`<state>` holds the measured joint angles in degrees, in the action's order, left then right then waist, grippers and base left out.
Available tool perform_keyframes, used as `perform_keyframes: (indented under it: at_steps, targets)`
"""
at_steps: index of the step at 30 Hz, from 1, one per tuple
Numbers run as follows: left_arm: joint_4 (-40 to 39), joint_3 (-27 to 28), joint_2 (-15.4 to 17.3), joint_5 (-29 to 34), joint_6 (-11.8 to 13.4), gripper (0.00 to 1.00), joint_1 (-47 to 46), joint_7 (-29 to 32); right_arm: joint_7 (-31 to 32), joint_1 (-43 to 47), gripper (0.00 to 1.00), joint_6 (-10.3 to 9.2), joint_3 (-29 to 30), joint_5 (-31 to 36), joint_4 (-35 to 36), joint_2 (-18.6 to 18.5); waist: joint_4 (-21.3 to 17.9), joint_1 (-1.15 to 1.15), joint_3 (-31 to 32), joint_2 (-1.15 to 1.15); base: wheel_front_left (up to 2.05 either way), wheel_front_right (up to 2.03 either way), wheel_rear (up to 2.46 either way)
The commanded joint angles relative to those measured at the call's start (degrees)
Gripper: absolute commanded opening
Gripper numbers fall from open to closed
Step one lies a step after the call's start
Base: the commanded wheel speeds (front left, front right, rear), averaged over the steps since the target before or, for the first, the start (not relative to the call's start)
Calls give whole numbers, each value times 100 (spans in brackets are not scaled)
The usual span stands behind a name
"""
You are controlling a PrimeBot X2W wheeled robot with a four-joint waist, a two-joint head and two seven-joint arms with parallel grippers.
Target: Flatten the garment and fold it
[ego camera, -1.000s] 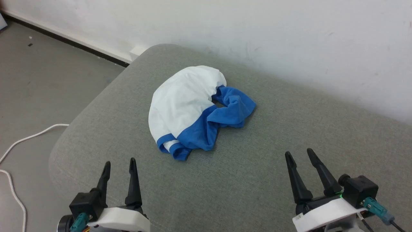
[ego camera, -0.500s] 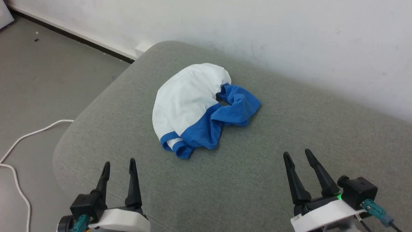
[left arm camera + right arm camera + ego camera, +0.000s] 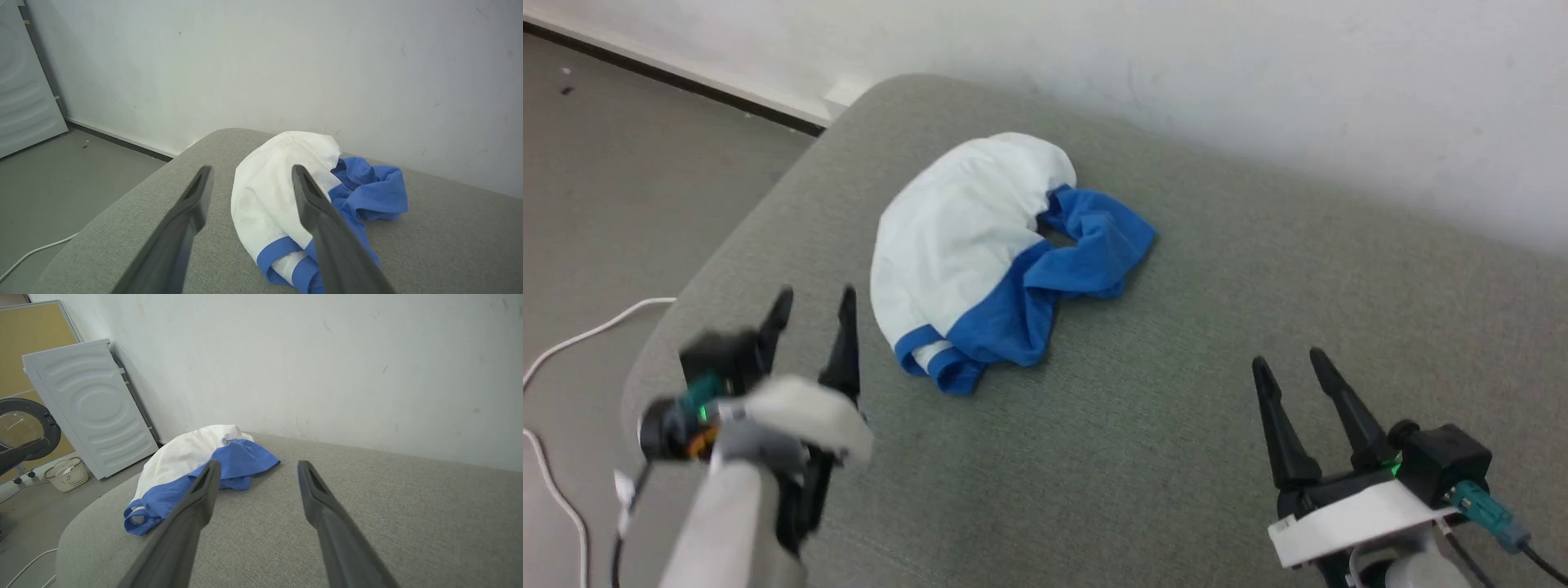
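Observation:
The garment (image 3: 964, 245) lies crumpled in a heap on the grey cushioned surface (image 3: 1176, 392), white body to the left and blue sleeves bunched at the right and front. It also shows in the left wrist view as the garment (image 3: 269, 196) and in the right wrist view as the garment (image 3: 184, 457). My left gripper (image 3: 815, 296) hovers open just left of the heap's front edge, blurred. My right gripper (image 3: 1289, 361) stands open at the lower right, well clear of the cloth. Nothing sits between either pair of fingers.
The cushion's rounded left edge (image 3: 727, 269) drops to a grey floor with a white cable (image 3: 572, 343). A white wall (image 3: 1258, 98) backs the cushion. A washing machine (image 3: 90, 404) and a small basket (image 3: 67, 473) stand on the floor to the left.
My left gripper has risen and moved forward toward the garment's front-left edge. The head camera has shifted, so the whole scene sits slightly upper-left. The right gripper stays put.

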<state>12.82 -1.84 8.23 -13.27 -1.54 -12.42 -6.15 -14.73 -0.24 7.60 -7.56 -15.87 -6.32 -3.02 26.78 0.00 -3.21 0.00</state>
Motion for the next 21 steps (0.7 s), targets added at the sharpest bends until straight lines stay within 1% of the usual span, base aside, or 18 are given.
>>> perform_keyframes:
  at_steps: [1,3,7,11,13,16,18,21]
  targets:
    - [132,20,67,-79,-68,100,-298,176,-27,-118,100,-11,21,77,30,14,-250,0,-311,0,0,0,0]
    - [388,51,148,-204,-132,100,-779,562,-19,-201,100,-11,75,186,63,14,-369,0,-535,0,0,0,0]
    - [1064,145,304,-569,-245,100,-1643,1563,84,-351,100,-11,203,408,183,14,-609,0,-982,0,0,0,0]
    - [1605,232,392,-935,-294,100,-2243,2524,191,-414,100,-11,323,540,345,14,-801,0,-1333,0,0,0,0]
    - [1833,123,456,-1035,-360,100,-2381,3130,230,-437,100,-11,358,582,412,14,-878,0,-1462,0,0,0,0]
    - [2061,24,514,-1098,-335,100,-2450,3845,262,-464,100,-11,389,620,498,14,-951,0,-1595,0,0,0,0]
    - [2153,9,535,-1108,-244,100,-2418,4108,272,-486,100,-11,381,629,538,14,-993,0,-1653,0,0,0,0]
    - [2258,-13,486,-1144,-134,100,-2304,4341,274,-519,100,-11,382,622,562,14,-1018,0,-1691,0,0,0,0]
